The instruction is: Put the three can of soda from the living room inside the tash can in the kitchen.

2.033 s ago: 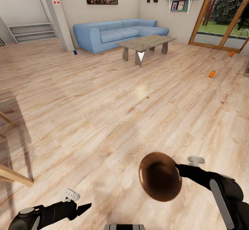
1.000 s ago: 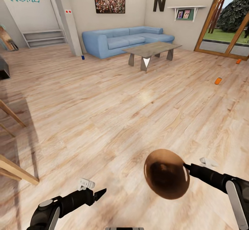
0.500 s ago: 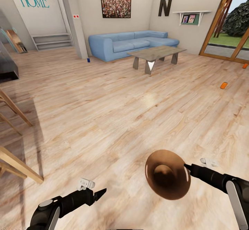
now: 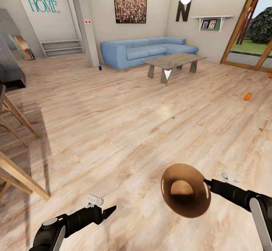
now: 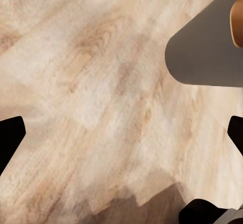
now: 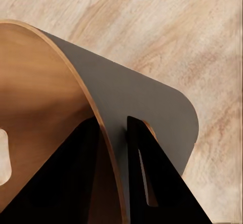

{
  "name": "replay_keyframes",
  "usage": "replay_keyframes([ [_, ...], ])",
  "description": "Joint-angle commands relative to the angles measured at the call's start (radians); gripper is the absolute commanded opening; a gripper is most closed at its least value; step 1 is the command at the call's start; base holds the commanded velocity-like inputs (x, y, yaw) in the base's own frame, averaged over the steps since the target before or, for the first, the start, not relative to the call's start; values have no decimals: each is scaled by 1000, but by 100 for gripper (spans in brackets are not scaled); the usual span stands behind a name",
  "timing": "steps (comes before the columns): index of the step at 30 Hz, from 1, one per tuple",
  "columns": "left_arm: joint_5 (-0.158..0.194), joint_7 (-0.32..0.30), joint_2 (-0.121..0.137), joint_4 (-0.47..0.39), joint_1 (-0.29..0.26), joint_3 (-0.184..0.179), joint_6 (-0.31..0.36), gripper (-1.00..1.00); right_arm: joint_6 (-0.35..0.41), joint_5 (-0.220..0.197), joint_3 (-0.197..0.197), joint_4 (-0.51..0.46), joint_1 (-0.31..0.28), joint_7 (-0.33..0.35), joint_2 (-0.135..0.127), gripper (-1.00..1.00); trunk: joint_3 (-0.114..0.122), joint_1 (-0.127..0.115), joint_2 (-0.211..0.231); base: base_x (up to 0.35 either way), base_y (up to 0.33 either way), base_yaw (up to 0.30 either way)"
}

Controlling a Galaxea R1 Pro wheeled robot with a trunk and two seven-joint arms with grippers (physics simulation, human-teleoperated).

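Note:
My right gripper is shut on the rim of the tash can, a grey bin with a brown wood-toned inside, held above the floor with its mouth tipped toward the head camera. In the right wrist view one finger is inside the tash can and the other is outside its wall, by the slot handle. My left gripper hangs open over bare floor; its wrist view shows the tash can's grey outside. A blue can of soda stands by the sofa's left end. An orange one lies far right.
Light wood floor stretches ahead to a blue sofa and a low coffee table. Wood-framed glass doors stand at the right. Wooden chair legs jut in at the near left, and a pillar rises left of the sofa.
The whole view has shifted: the room's things slid down and right as the camera moved. The tash can's mouth has turned more toward the camera. The left arm rose early on, then held.

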Motion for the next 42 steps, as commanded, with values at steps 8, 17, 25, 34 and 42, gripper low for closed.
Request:
replay_keyframes([
  [8, -1, 0, 0, 0, 0, 0, 0, 100, 77, -38, -45, -1, 0, 27, -1, -100, 12, 0, 0, 0, 0, 0],
  [17, 0, -1, 4, 0, 0, 0, 0, 100, 78, -37, -48, -1, 0, 32, -1, -100, 27, 0, 0, 0, 0, 0],
  [25, 1, -9, 7, -1, 0, 0, 2, 100, 78, -37, -48, -1, 0, 32, -1, -100, 40, 0, 0, 0, 0, 0],
  [34, 1, -9, 7, -1, 1, 1, 2, 100, 78, -37, -48, -1, 0, 33, -1, -100, 54, 0, 0, 84, 0, 0],
  [42, 1, -9, 7, -1, 0, 0, 0, 100, 78, -38, -48, -1, 0, 34, -1, -100, 67, 0, 0, 281, 0, 0],
])
